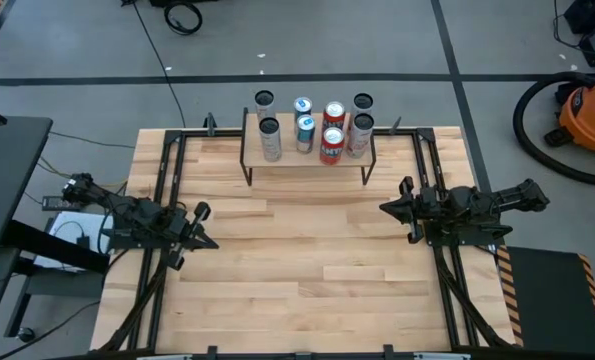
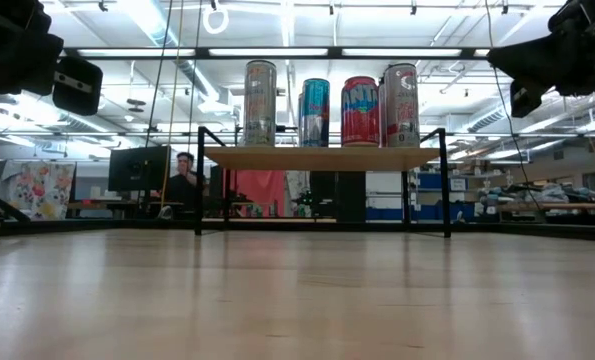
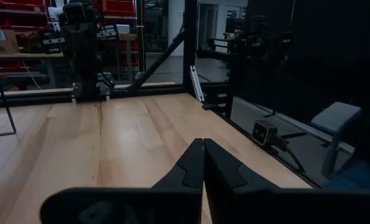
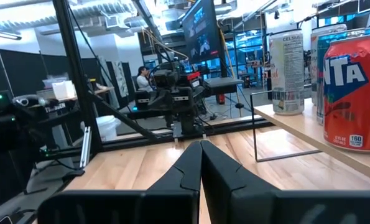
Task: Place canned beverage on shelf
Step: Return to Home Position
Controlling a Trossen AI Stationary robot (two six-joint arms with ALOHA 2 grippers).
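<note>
The shelf (image 1: 307,160), a small light-wood board on thin black legs, stands at the table's far middle. Several cans stand upright on it: two silver cans (image 1: 270,138), two blue cans (image 1: 305,132), two red cans (image 1: 332,143) and two white-and-red cans (image 1: 359,133). In the low view the front ones stand in a row (image 2: 327,105). My left gripper (image 1: 209,241) hovers shut and empty at the table's left. My right gripper (image 1: 385,207) hovers shut and empty at the right, near the shelf's right legs. A red can shows close in the right wrist view (image 4: 352,87).
Black metal frame rails (image 1: 167,170) run along the table's left, right and far sides. The wooden tabletop (image 1: 307,270) spreads between the two arms. An orange vacuum (image 1: 587,110) stands on the floor beyond the right edge. A person (image 2: 182,180) sits far behind the table.
</note>
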